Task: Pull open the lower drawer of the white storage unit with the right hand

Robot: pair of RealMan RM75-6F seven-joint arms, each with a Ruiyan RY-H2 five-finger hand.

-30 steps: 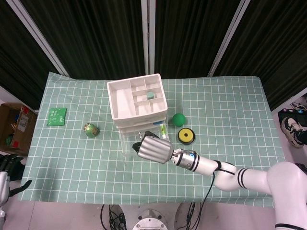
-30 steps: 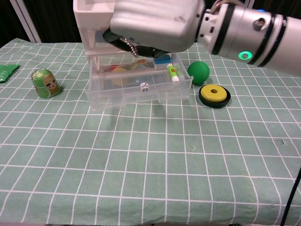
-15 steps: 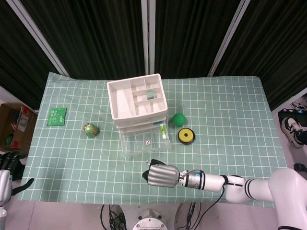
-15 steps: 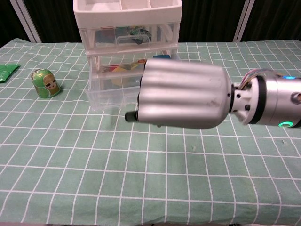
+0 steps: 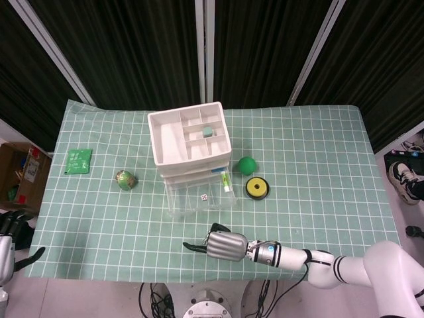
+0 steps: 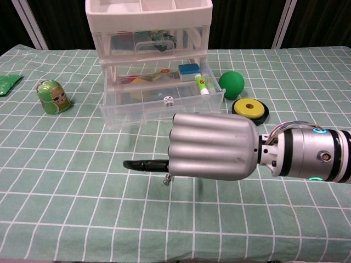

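Observation:
The white storage unit [image 5: 189, 136] stands mid-table, its top tray split into compartments. Its clear lower drawer [image 5: 201, 199] is pulled out toward me; in the chest view this drawer [image 6: 164, 101] holds a small die, a glue stick and coloured bits. My right hand [image 5: 222, 245] hovers near the table's front edge, well clear of the drawer. In the chest view the right hand [image 6: 214, 147] shows its back, fingers curled under, thumb pointing left, a small metal chain hanging from it. My left hand [image 5: 10, 232] hangs off the table's left front corner, fingers apart and empty.
A green ball [image 5: 247, 165] and a yellow-and-black ring [image 5: 256, 189] lie right of the drawer. Left of the unit are a green figurine [image 5: 126, 179] and a green packet [image 5: 79, 160]. A cardboard box [image 5: 20, 175] sits on the floor at left.
My right hand has drawn back from the drawer front toward the table's near edge and sunk lower. The drawer stays pulled out. The left hand has not moved.

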